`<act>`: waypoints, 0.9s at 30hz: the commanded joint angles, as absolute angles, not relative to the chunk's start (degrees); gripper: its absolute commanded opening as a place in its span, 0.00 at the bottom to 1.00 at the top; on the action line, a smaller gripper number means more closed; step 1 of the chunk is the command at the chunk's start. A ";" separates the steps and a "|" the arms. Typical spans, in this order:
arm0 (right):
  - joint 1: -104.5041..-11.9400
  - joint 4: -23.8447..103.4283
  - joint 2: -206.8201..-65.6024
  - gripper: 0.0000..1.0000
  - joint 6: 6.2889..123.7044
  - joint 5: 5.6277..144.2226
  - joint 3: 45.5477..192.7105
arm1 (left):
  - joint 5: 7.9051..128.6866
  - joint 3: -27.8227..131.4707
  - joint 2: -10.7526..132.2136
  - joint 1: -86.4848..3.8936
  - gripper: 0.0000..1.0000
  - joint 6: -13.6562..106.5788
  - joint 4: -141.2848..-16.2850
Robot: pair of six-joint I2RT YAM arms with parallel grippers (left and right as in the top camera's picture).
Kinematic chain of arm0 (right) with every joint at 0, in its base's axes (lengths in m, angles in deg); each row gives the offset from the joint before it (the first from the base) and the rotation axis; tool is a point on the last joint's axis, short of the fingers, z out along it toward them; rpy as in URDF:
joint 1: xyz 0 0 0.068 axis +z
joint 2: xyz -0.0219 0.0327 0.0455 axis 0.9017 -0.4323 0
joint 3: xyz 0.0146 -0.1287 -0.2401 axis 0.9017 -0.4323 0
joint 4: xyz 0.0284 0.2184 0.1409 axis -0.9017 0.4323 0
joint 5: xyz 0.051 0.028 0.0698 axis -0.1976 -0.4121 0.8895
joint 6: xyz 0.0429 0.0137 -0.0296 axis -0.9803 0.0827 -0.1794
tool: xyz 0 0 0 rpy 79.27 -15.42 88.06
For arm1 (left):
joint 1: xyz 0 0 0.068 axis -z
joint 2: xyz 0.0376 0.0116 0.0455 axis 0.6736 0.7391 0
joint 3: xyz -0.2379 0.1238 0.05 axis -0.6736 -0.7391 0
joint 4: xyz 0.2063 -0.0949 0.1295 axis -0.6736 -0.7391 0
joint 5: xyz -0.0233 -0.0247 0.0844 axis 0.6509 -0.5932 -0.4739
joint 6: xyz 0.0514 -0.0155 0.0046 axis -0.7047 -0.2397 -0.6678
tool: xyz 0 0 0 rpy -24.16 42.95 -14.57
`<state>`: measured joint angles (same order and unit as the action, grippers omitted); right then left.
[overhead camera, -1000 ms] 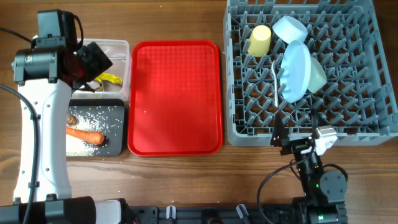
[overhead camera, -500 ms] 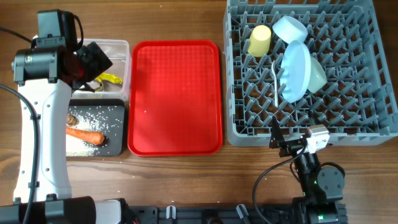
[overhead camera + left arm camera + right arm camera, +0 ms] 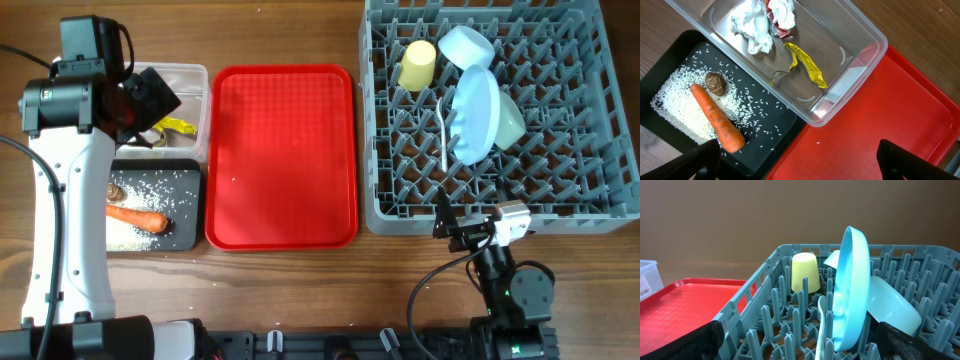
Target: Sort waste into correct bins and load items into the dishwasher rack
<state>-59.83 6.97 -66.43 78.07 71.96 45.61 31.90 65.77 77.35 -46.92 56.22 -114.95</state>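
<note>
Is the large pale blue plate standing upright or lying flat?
Upright: the large pale blue round plate stands on edge between pegs of the grey plastic rack.

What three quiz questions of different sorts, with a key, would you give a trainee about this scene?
1. True or false: the orange carrot lies in the shallow black rectangular tray, among white rice grains.
2. Where is the yellow plastic cup? A) on the flat red serving tray; B) in the large grey plastic dishwasher rack; C) on the wooden table.
3. What colour is the crinkled wrapper lying apart from the crumpled white paper in the clear plastic rectangular tub?
Key: 1 true; 2 B; 3 yellow.
</note>
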 commanded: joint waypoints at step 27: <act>-60.11 6.78 -65.71 1.00 77.21 71.64 45.55 | 31.16 66.47 50.25 -46.97 1.00 57.20 -114.97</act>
<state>-59.83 6.97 -66.43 78.07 71.96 45.61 31.90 65.79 56.92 -46.92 56.24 -114.95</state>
